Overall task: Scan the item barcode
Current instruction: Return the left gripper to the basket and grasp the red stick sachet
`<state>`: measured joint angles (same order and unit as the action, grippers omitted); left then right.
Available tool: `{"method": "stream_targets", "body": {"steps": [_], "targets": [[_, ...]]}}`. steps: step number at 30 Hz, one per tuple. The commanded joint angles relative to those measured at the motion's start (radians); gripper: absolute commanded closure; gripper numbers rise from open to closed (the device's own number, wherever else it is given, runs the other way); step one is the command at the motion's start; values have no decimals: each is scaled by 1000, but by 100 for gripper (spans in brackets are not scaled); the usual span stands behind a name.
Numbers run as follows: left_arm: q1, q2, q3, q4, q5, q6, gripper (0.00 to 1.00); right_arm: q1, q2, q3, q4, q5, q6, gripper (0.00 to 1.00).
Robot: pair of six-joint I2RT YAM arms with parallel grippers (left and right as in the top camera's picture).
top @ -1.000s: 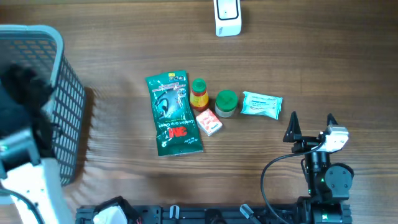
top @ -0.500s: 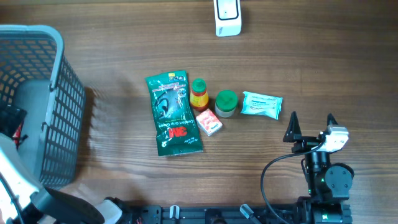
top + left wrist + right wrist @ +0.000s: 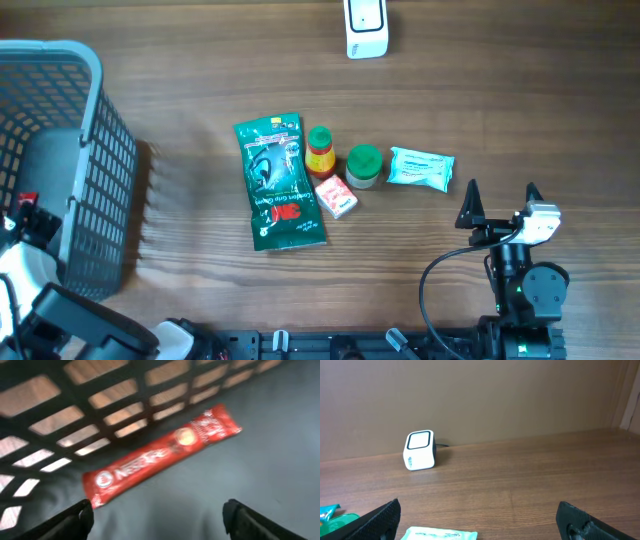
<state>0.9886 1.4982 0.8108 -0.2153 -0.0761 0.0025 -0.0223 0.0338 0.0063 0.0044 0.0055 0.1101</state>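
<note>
The left gripper is drawing back toward the near-left corner, hanging open and empty inside the basket. The red Nescafé sachet is lying on the floor just ahead of it, its long axis slanting up to the right. The unscanned table items are sitting nearer the wide-open right gripper, the teal packet closest.

The right arm is black with rounded joint housings, a small white block at its wrist and a thin black cable looping off it. The right gripper has two dark, pointed fingers. The left arm wears a white shell over black parts, and the left gripper is matt black.
</note>
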Motion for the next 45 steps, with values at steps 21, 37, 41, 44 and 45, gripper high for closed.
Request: {"method": "stream_targets", "body": {"steps": [21, 37, 41, 44, 45], "targets": [[30, 136, -8, 137, 58, 18, 36, -3, -3, -1, 4, 13, -5, 0], [31, 257, -8, 204, 57, 177, 28, -3, -3, -1, 4, 13, -5, 0], [31, 301, -8, 202, 57, 177, 37, -3, -3, -1, 4, 13, -5, 0], [30, 301, -8, 200, 58, 169, 76, -3, -3, -1, 4, 13, -5, 0], [29, 300, -8, 198, 63, 167, 85, -3, -3, -1, 4, 13, -5, 0]]}}
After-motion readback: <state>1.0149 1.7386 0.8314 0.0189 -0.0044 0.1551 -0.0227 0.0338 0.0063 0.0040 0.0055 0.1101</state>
